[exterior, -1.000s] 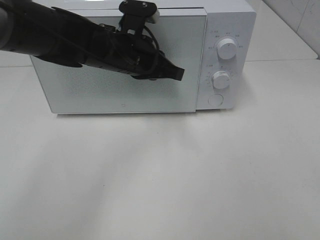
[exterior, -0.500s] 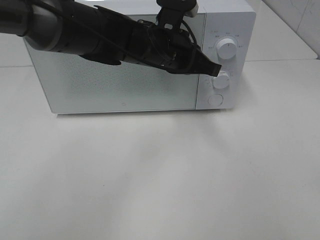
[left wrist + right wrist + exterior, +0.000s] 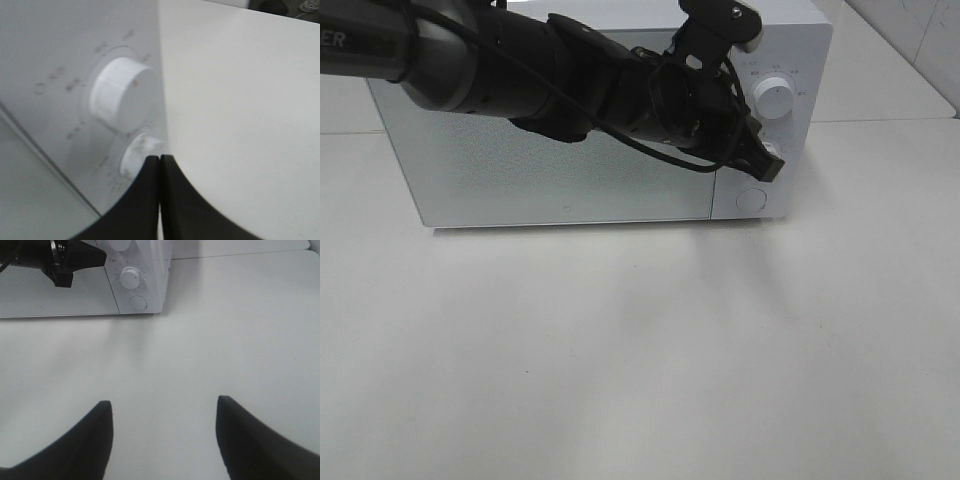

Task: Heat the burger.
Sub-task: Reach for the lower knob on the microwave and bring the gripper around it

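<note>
The burger is out of view; the white microwave (image 3: 570, 160) has its door closed. My left arm reaches across the front of the door from the left. Its left gripper (image 3: 770, 167) is shut, tips together right at the lower knob (image 3: 139, 150) on the control panel, just below the larger upper knob (image 3: 122, 95). Whether the tips touch the lower knob, I cannot tell. My right gripper (image 3: 162, 412) hangs open over bare table in front of the microwave, nothing between its fingers (image 3: 97, 427). It does not show in the exterior high view.
A round button (image 3: 750, 198) sits under the knobs on the panel. The upper knob (image 3: 775, 97) shows just right of my left wrist. White tabletop (image 3: 640, 350) spreads in front of and to the right of the microwave.
My left arm has swept right across the microwave door to the control panel, and its shut tip has come to the lower knob. The right gripper has stayed as it was.
</note>
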You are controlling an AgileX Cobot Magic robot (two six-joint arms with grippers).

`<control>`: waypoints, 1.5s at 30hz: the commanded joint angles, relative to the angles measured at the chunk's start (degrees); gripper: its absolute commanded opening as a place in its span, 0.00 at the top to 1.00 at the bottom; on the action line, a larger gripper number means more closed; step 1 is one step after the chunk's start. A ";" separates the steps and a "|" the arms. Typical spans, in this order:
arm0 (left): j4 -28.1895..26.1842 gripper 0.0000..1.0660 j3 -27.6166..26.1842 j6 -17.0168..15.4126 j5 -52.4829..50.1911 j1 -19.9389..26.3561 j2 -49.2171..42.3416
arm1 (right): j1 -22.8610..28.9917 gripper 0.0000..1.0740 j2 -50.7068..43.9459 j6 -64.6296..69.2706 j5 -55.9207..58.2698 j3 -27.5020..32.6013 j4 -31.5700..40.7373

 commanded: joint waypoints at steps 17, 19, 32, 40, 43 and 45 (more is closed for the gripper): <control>62.85 1.00 -0.52 -63.37 37.70 -0.86 -8.54 | -0.06 0.47 -1.55 -0.92 -0.57 0.17 0.06; 64.69 1.00 -0.52 -65.89 40.28 -0.86 -9.00 | -0.06 0.47 -1.55 -0.92 -0.57 0.17 0.06; 73.68 1.00 -0.17 -81.19 65.89 -0.69 -10.60 | -0.06 0.47 -1.55 -0.92 -0.57 0.17 0.06; 79.13 1.00 4.53 -85.60 65.89 -0.69 -13.41 | -0.06 0.47 -1.55 -0.92 -0.57 0.17 0.06; 79.76 1.00 5.50 -85.94 65.89 -0.69 -13.98 | -0.06 0.47 -1.55 -0.92 -0.57 0.17 0.06; 80.96 1.00 9.45 -86.00 65.89 -0.57 -16.39 | -0.06 0.47 -1.55 -0.92 -0.57 0.17 0.06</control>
